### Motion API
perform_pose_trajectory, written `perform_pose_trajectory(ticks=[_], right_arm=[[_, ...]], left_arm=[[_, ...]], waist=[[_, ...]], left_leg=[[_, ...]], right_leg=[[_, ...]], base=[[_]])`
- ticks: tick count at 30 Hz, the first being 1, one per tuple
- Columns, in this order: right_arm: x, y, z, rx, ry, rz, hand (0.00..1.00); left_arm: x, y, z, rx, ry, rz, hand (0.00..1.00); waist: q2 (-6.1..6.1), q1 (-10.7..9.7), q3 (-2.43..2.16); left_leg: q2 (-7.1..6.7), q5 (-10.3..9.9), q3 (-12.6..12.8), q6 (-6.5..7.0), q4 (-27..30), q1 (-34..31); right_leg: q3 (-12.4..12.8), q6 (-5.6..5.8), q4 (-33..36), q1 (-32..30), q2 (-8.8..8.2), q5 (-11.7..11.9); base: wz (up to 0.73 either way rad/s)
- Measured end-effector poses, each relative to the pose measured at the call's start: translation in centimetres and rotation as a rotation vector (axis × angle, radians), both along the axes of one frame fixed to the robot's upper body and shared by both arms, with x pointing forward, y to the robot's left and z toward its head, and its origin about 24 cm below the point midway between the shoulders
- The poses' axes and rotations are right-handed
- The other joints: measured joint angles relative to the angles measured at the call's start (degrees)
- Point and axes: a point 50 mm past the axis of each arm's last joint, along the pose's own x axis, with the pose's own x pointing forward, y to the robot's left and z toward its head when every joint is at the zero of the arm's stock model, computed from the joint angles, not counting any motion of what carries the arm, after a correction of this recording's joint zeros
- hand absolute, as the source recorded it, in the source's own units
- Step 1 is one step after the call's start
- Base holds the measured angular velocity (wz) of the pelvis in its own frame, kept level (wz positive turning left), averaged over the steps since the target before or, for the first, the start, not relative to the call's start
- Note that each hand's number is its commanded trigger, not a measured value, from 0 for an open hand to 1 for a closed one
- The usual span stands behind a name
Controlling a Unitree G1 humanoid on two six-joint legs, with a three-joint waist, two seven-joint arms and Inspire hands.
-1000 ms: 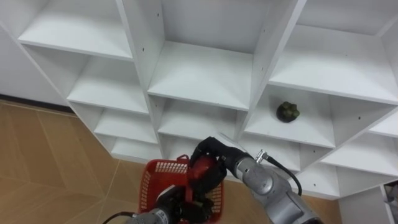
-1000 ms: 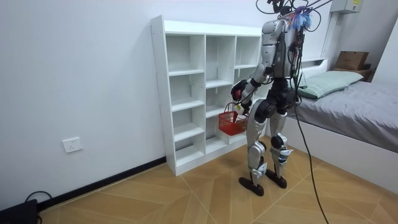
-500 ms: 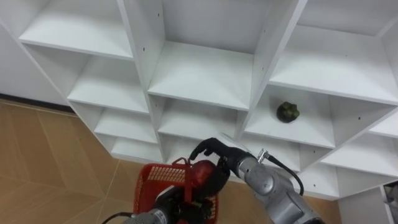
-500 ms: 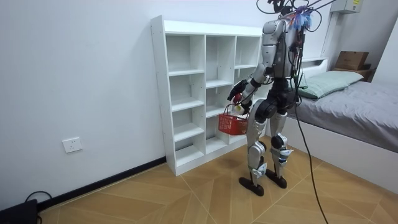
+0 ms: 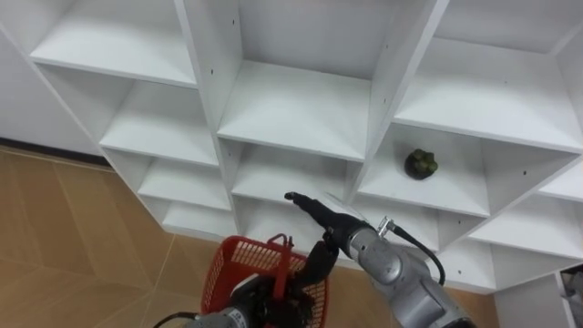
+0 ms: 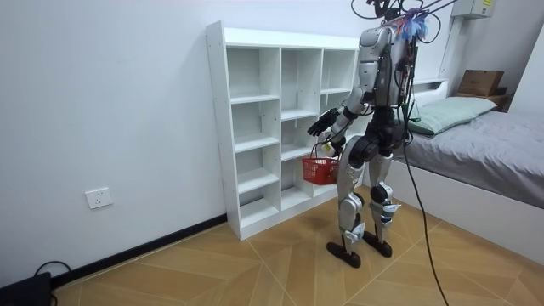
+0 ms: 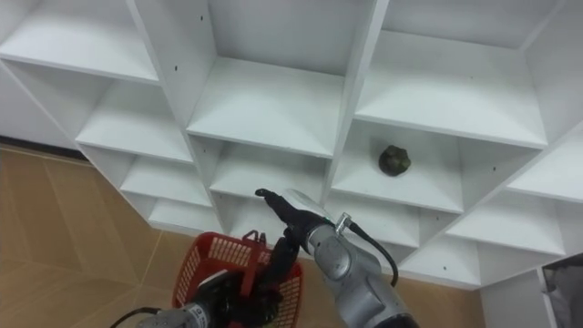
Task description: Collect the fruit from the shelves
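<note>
My right hand (image 5: 330, 221) hovers open above the red basket (image 5: 228, 264), fingers stretched toward the white closet (image 5: 291, 109), nothing in it. At the bottom edge my left hand (image 5: 255, 305) is curled round the basket's upright handle (image 5: 281, 262). The red fruit has dropped out of sight inside the basket. A dark green fruit (image 5: 421, 163) lies on a shelf in the right column, above and to the right of my right hand. In the room view I stand facing the closet (image 6: 280, 127), basket (image 6: 320, 170) in front of my hips.
The closet's other compartments near my hands are bare. Wooden floor (image 5: 73, 237) lies to the left below the shelves. A bed (image 6: 484, 144) stands behind me at the room view's right.
My right hand held a red fruit over the basket a second ago. Its fingers have since straightened, the fruit has fallen into the basket, and the hand has shifted slightly.
</note>
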Motion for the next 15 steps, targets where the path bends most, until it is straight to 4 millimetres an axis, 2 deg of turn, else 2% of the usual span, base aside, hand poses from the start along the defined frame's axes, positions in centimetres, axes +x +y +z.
perform_pose_trajectory(ticks=[15], right_arm=[[0.23,0.24,0.66,0.012,-0.029,0.006,0.00]], left_arm=[[-0.02,-0.09,-0.01,-0.003,0.001,0.001,1.00]], waist=[[0.02,-0.04,-0.01]], left_leg=[[0.02,-0.03,-0.07,0.04,0.29,-0.02]], right_leg=[[0.01,-0.01,0.16,0.01,0.01,0.01]], base=[[0.00]])
